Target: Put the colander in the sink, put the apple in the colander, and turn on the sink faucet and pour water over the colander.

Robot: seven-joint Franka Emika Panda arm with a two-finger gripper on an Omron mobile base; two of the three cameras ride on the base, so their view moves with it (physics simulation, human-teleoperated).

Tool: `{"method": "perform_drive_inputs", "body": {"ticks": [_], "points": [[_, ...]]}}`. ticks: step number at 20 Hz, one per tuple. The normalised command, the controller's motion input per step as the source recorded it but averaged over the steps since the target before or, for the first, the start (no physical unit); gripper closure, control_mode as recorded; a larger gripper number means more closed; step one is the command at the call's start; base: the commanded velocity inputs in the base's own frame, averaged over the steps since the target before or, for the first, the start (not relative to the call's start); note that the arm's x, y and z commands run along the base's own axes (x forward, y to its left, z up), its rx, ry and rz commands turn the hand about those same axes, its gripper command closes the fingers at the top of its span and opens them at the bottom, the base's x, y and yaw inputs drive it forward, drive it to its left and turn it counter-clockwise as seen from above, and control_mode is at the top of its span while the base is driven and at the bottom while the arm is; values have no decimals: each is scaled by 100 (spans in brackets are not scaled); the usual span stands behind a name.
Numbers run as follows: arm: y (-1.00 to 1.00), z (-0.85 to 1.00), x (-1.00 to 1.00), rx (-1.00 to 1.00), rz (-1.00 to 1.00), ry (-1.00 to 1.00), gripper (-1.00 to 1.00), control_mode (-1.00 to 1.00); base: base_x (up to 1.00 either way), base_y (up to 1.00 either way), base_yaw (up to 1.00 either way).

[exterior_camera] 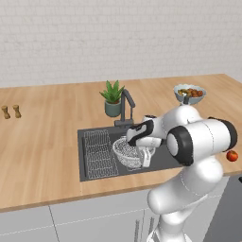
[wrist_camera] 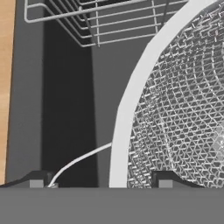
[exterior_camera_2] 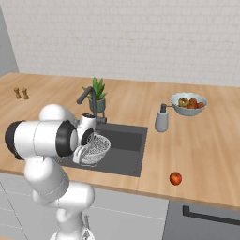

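The pincer (wrist_camera: pixel 98 183) straddles the colander (wrist_camera: pixel 183 113) rim, one tip on each side, still open around it inside the sink (wrist_camera: pixel 65 109). One rack (wrist_camera: pixel 100 22) lies beyond. One apple (exterior_camera_2: pixel 176 178) sits on the counter (exterior_camera_2: pixel 201 154), well apart.

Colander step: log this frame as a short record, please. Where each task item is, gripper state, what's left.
colander: in the sink, beside the wire rack
gripper: fingertips straddle the colander's rim, one inside and one outside; it is not yet clamped
apple: on the counter right of the sink, not in the colander
sink faucet: no stream visible
other: plant, fruit bowl, soap dispenser on the counter
remaining: move the apple, run water
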Motion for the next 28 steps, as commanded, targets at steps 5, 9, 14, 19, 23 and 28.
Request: {"method": "perform_drive_inputs", "body": {"ticks": [5, 9, 14, 19, 23, 28], "points": [[10, -9, 1, 0, 0, -24, 100, -100, 0, 0, 0], [11, -5, 0, 0, 0, -31, 100, -100, 0, 0, 0], [13, -10, 17, 0, 0, -23, 100, -100, 0, 0, 0], [19, -2, 3, 0, 0, -4, 100, -100, 0, 0, 0], [30, -1, 0, -1, 0, 5, 100, -100, 0, 0, 0], [42, -7, -1, -4, 0, 4, 100, -100, 0, 0, 0]]}}
